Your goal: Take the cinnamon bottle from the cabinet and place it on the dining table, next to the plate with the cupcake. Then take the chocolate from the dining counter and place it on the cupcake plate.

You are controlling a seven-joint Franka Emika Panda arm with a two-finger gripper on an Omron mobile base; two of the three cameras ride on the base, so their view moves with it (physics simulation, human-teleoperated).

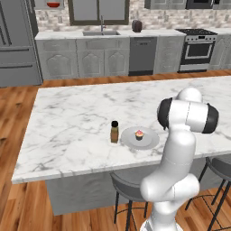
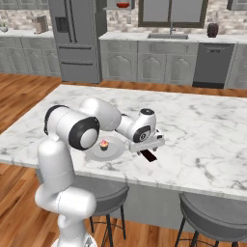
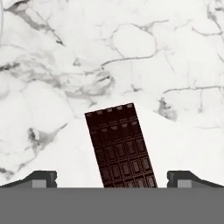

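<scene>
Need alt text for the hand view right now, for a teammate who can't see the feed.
A dark chocolate bar lies flat on the white grey-veined marble dining table, slightly tilted, centred between the tips of the open gripper, which rise at the bottom and do not touch it.

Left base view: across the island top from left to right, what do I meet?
cinnamon bottle → plate carrying the cupcake → the robot's white arm, which rises in front of the marble dining table.
</scene>
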